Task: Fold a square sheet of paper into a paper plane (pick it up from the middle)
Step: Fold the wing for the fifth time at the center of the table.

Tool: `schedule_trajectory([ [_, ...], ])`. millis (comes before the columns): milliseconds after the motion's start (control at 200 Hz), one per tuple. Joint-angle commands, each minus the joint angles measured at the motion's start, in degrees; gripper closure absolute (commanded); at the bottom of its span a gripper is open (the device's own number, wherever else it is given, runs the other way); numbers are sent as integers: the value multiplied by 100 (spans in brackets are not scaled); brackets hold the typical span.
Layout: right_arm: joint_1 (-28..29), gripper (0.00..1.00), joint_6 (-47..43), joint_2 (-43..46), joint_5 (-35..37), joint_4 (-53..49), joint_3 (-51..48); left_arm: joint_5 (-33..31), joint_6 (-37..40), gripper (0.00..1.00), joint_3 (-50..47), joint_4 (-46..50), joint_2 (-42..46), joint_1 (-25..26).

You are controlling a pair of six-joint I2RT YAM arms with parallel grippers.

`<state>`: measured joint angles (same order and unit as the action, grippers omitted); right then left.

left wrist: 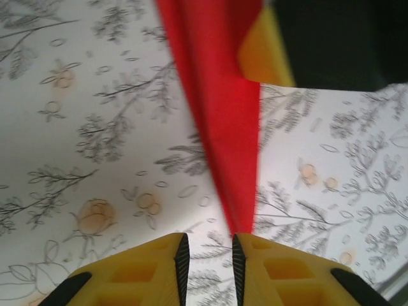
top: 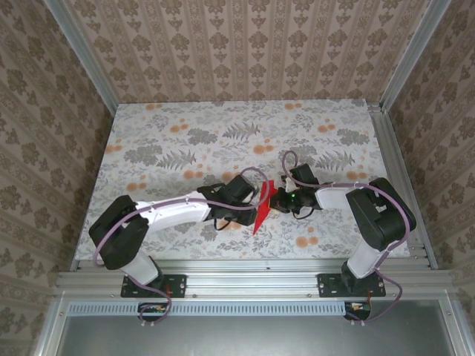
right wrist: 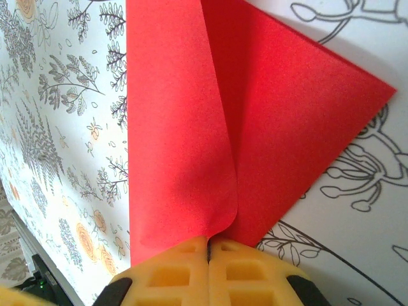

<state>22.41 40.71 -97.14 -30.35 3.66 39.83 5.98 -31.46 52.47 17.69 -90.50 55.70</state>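
The red sheet of paper [top: 260, 208] is folded into a narrow pointed shape like a paper plane and stands on edge above the table between both arms. My right gripper [right wrist: 208, 243] is shut on the paper's [right wrist: 191, 115] folded edge, with one layer curling left and a triangular flap spreading right. My left gripper [left wrist: 207, 245] is open by a narrow gap with only table showing between its fingers. The paper's [left wrist: 220, 127] pointed lower end reaches down to the tip of the left gripper's right finger [left wrist: 280, 268]. A yellow finger of the right gripper [left wrist: 264, 57] shows in front of the paper.
The table [top: 185, 141] carries a grey leaf print with small orange flowers. Patterned walls and metal rails [top: 393, 156] close it in on three sides. The two wrists [top: 237, 189] sit close together near the table's front middle.
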Motion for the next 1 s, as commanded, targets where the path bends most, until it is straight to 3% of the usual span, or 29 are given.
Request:
schedule_trajectory([
  [0, 10, 100, 106, -338, 622, -250, -133, 496, -469, 76, -121, -658, -8, -18],
  [405, 9, 100, 302, -446, 530, -2, -213, 862, -582, 89, -160, -1144, -515, -47],
  [995, -2, 100, 238, -433, 565, -94, -252, 783, -444, 91, -194, -1074, -584, -279],
])
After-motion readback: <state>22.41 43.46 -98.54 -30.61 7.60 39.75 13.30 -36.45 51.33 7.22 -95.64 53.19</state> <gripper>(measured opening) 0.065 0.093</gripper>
